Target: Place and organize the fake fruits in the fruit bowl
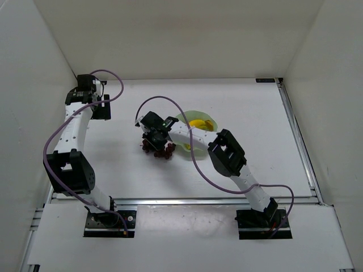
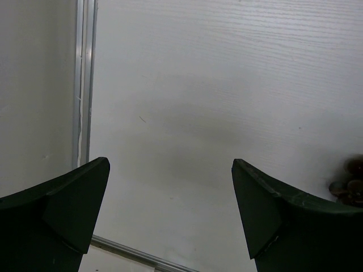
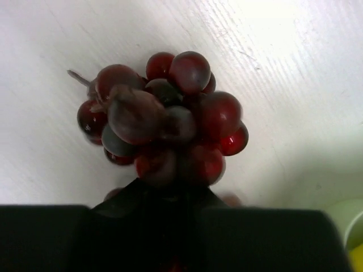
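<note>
Right gripper [image 3: 170, 198] is coming down at a slant on the grapes [image 3: 164, 119], with both jaws drawn in tight on the middle of the bunch and pinching it. The dark red-purple bunch is bulging out just ahead of the fingertips. A thin stem is poking out on its far left side. The bunch is sitting over the white table [image 3: 295, 85]. Can't tell whether the lowest grapes are touching the surface or just off it.

The fruit bowl [image 3: 343, 224], pale green, is showing at the lower right corner of the right wrist view. It is lying near this hand on its right and apart from the grapes. A yellow sliver of the banana [image 3: 357, 260] is peeking out inside it. In the top view the banana is lying inside the bowl, and the right forearm is crossing over the bowl's near rim.

Left gripper [image 2: 170, 163] is hanging wide open over bare table, nothing between its fingers and touching nothing. A metal rail [image 2: 85, 85] is running along to the left of this hand, then passing just under the fingertips. A few grapes are showing at the far right edge of the left wrist view, well apart from this hand.
</note>
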Controlling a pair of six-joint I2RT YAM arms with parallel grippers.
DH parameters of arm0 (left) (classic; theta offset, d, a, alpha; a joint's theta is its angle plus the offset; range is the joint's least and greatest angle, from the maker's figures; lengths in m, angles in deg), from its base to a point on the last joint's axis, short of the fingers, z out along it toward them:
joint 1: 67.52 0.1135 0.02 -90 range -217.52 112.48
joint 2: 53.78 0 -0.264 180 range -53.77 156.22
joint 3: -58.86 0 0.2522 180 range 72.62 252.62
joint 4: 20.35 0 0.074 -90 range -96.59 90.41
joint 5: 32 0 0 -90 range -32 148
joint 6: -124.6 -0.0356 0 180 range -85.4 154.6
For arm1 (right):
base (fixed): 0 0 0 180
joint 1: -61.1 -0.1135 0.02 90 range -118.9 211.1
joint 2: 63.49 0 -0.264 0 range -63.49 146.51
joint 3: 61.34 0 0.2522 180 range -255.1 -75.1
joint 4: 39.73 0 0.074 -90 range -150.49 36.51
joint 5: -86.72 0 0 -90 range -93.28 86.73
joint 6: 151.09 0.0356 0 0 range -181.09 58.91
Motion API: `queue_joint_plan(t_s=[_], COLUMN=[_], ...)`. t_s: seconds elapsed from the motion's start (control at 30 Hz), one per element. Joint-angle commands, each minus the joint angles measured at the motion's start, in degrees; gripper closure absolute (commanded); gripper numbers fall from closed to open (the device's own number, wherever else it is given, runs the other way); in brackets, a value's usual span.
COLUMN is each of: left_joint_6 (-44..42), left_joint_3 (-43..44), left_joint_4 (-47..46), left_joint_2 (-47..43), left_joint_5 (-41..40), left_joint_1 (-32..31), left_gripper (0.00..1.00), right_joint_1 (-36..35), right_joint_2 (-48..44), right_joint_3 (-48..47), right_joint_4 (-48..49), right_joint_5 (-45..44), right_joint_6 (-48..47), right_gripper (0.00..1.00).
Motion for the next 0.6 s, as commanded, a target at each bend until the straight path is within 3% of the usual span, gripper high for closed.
queue_joint_plan(t_s=[0.0, 0.17, 0.33, 0.57], left_joint_6=[0.91, 0.91, 1.53, 1.53], left_joint_3=[1.61, 1.61, 0.56, 1.17], left_joint_4=[0.93, 0.93, 0.93, 0.93], left_joint_2=[-3.04, -3.04, -3.57, -2.95], left_joint_5=[1.50, 1.50, 2.11, 2.64], left_joint_1=[0.22, 0.74, 1.80, 1.80], left_gripper=[0.00, 0.00, 0.00, 0.00], right_joint_1=[-1.41, 2.43, 11.41, 19.59], right_joint_2=[-4.07, -13.82, -28.42, -30.19], right_joint_3=[-3.05, -5.26, 10.96, 16.54], right_joint_4=[-0.68, 2.29, 13.02, 4.51], right_joint_5=[6.93, 8.86, 7.65, 1.50], right_joint_6=[-0.07, 8.43, 22.32, 24.53], right_gripper=[0.96, 1.00, 1.00, 1.00])
